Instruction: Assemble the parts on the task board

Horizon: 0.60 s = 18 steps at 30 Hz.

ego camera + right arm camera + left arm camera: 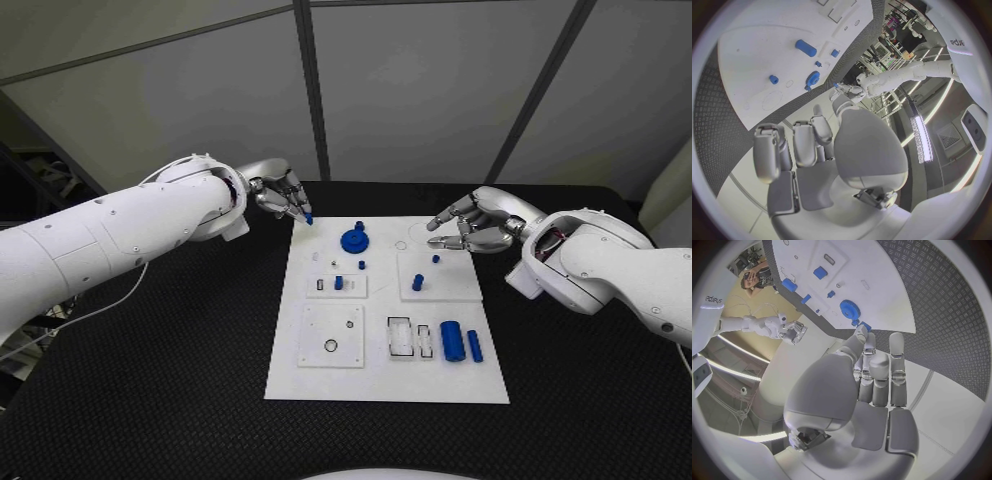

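The white task board (387, 375) lies in the middle of the black table (173, 400), long side running away from the robot. The left hand (277, 195) hovers at the board's far left corner and pinches a small blue part (307, 216) between thumb and fingertip, just above the board's edge; the left wrist view shows the same part (864, 326) at the fingertips. The right hand (476, 225) hangs over the far right corner, fingers curled loosely and apart, holding nothing. On the board, a blue gear (355, 239) sits near the far end, a small blue peg (418, 283) stands right of centre, and a larger blue cylinder (453, 341) lies beside a slimmer blue bar (475, 346) near the right edge.
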Each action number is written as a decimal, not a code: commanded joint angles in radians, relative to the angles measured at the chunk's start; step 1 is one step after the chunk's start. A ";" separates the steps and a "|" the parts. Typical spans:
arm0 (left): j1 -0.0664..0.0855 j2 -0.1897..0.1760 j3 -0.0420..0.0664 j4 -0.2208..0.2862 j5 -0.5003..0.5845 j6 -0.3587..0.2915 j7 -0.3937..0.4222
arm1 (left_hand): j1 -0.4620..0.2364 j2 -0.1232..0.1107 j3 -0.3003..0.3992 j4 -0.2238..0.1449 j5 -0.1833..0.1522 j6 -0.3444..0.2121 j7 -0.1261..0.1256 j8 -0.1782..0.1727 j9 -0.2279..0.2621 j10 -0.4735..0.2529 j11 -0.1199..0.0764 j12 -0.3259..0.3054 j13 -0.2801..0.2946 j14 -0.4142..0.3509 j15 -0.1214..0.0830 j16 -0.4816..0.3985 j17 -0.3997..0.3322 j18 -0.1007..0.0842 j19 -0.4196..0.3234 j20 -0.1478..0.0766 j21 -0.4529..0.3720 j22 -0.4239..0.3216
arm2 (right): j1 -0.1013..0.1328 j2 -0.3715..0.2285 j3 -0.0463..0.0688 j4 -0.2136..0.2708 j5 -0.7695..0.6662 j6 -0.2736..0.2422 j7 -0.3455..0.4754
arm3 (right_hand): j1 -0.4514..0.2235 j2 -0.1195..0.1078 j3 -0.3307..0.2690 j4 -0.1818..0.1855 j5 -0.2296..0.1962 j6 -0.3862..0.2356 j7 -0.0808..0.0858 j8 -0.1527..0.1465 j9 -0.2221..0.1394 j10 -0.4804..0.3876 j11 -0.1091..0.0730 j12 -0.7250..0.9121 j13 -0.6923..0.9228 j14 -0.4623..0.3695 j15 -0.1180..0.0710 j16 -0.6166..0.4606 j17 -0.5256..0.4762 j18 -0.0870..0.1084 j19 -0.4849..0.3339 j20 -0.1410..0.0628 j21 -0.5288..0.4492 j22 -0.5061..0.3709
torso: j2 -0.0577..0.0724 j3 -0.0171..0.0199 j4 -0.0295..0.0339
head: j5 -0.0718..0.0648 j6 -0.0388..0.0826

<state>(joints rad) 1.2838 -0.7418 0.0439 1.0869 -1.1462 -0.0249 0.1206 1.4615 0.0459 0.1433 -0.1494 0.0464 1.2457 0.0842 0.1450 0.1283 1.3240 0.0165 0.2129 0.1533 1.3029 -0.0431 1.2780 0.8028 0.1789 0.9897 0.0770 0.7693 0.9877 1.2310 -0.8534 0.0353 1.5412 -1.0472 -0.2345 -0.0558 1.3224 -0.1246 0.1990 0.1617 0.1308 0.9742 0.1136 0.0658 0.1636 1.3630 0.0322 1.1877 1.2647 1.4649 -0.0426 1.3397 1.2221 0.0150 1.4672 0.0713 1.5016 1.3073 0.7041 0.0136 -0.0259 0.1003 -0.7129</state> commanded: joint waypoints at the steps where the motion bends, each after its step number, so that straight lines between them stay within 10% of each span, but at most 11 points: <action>1: -0.018 -0.016 0.000 0.027 0.046 -0.112 0.064 | -0.006 0.006 0.008 -0.001 0.004 0.008 -0.001 0.003 0.060 0.006 0.000 0.005 0.003 0.005 0.001 0.003 0.001 0.003 0.002 -0.006 0.003 0.002 | 0.002 0.001 0.001 -0.002 -0.002 -0.003 0.006 | -0.002 0.008 -0.002 0.006 0.003 0.009 0.001 0.004 0.002 0.002 -0.001 0.004 0.001 0.030 -0.002 -0.004 0.000 0.008 0.051 -0.004 -0.004 0.180 | -0.003 -0.0005 0.0034 | 0.001 -0.003; 12: -0.066 -0.041 -0.004 0.065 0.054 -0.136 0.140 | -0.006 0.007 0.011 -0.004 0.004 0.008 -0.002 0.003 0.065 0.005 -0.001 0.004 0.007 0.003 0.000 0.000 -0.010 0.003 0.004 -0.007 0.004 0.003 | 0.002 0.004 0.000 -0.006 -0.002 -0.001 0.006 | -0.003 0.008 -0.002 0.007 0.002 0.010 0.001 0.004 0.002 0.002 -0.001 0.004 0.001 0.030 -0.002 -0.004 0.000 0.008 0.051 -0.004 -0.004 0.180 | 0.000 0.0001 0.0015 | 0.003 -0.003; 18: -0.072 -0.040 -0.026 0.071 0.018 -0.113 0.166 | -0.006 0.007 0.014 -0.007 0.004 0.007 -0.001 0.002 0.067 0.003 -0.001 0.003 0.008 0.000 0.000 -0.003 -0.016 0.003 0.003 -0.007 0.003 0.003 | 0.002 0.005 0.000 -0.007 -0.001 -0.001 0.007 | -0.003 0.008 -0.002 0.007 0.002 0.010 0.001 0.004 0.002 0.002 -0.001 0.004 0.001 0.030 -0.002 -0.004 0.000 0.008 0.051 -0.004 -0.004 0.180 | 0.000 0.0017 0.0002 | 0.002 -0.010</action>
<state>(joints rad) 1.2112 -0.7826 0.0184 1.1543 -1.1105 -0.1366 0.2354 1.4590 0.0430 0.1534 -0.1561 0.0458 1.2455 0.0845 0.1442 0.1304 1.3238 0.0166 0.2108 0.1600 1.3029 -0.0430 1.2780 0.7877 0.1788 0.9933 0.0733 0.7693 0.9895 1.2308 -0.8495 0.0352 1.5335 -1.0472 -0.2342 -0.0556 1.3224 -0.1246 0.1963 0.1643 0.1308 0.9774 0.1168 0.0658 0.1645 1.3629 0.0322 1.1877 1.2647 1.4649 -0.0427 1.3397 1.2221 0.0151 1.4671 0.0712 1.5016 1.3073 0.7035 0.0143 -0.0244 0.1030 -0.7214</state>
